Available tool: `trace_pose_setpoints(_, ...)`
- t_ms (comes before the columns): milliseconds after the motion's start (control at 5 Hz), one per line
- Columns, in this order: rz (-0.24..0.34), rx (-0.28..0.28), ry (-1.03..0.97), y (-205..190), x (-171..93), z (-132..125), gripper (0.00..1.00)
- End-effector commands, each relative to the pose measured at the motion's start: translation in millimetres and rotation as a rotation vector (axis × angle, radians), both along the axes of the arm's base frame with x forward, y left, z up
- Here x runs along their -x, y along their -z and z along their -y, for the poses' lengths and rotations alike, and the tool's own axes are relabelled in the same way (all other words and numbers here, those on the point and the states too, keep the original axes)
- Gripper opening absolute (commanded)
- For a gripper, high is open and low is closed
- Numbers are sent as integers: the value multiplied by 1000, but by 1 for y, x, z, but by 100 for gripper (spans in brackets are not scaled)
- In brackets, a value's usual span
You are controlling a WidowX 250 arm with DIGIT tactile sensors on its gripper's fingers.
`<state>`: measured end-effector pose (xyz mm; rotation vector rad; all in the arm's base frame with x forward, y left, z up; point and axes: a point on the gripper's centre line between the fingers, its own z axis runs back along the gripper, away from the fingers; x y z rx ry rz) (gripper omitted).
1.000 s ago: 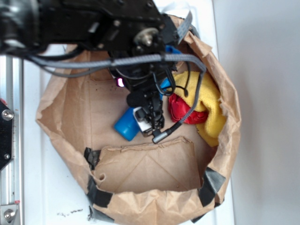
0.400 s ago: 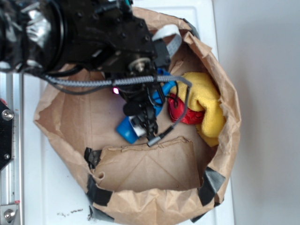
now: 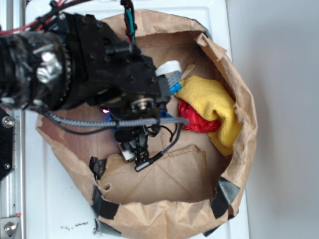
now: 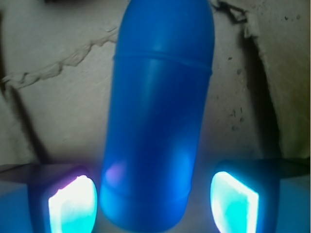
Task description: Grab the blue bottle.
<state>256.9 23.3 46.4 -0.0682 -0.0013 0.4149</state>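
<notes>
White table (image 3: 234,30) carries a wide brown paper bag (image 3: 149,199), and my arm fills its left half. Over the last second I have swung left and dropped lower into the bag, so in the exterior view my body now covers the bottle that showed plainly a second ago. The wrist view gives it back: the bottle (image 4: 158,111) lies on the bag floor, its rounded base toward me and its neck pointing away. My end effector (image 4: 155,201) is spread wide, one glowing pad (image 4: 73,204) on each side of the base, with a clear gap on both sides and nothing gripped. That tells me the approach is about finished and I am lined up to close. A yellow cloth (image 3: 214,107) and a red thing (image 3: 194,119) sit well to the side, out of my way.
</notes>
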Motion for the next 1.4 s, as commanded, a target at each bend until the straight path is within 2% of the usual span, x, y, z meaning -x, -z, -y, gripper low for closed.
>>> trace_pose_setpoints(0, 60, -18, -8, -22, -9, 1, 86)
trace_pose_setpoints(200, 62, -22, -11, -22, -10, 0, 0)
trace_pose_setpoints(800, 65, -25, -28, -23, -17, -1, 0)
trace_pose_setpoints(1000, 72, 13, -31, -40, -16, -4, 0)
trace_pose_setpoints(1200, 83, 28, -37, -54, -19, -7, 39)
